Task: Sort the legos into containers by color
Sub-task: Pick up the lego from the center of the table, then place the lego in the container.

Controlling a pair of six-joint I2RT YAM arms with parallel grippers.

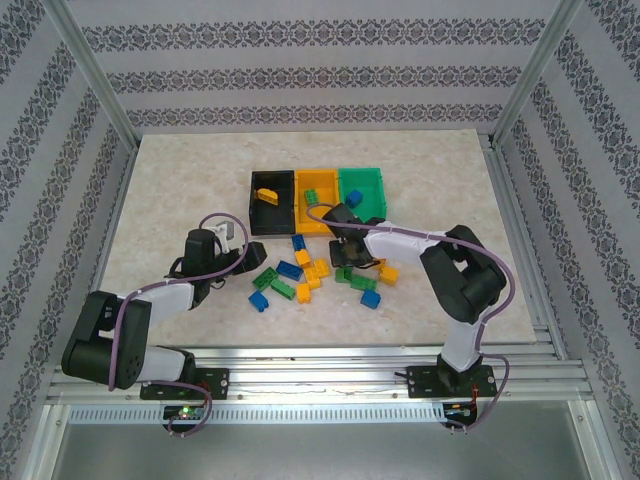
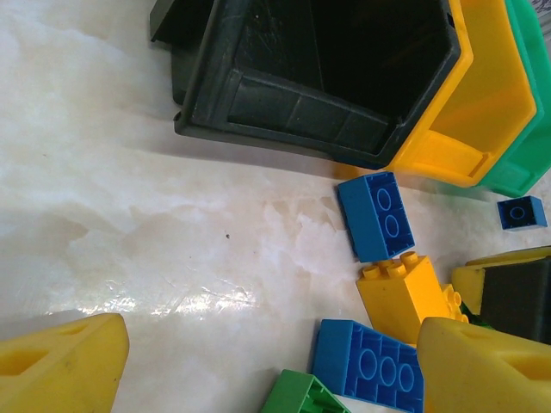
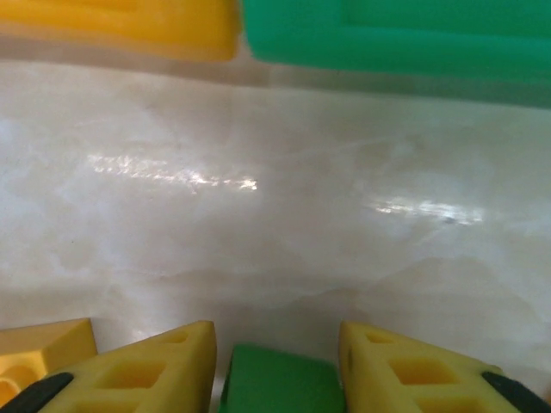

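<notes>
While left gripper (image 2: 271, 331) hangs spread nr black bin (image 2: 318, 77), right gripper (image 3: 275, 337) closes around a green lego (image 3: 275, 385) (green bin (image 3: 396, 34) just ahead).

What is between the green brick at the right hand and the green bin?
Nothing visible. The green brick sits between the fingers of the right hand, and bare table stretches from it to the green bin ahead.

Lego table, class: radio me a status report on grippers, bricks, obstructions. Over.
Left gripper open, empty, by black bin. Right gripper closing around green brick. Most bricks loose on table. Nothing blocking green bin.
</notes>
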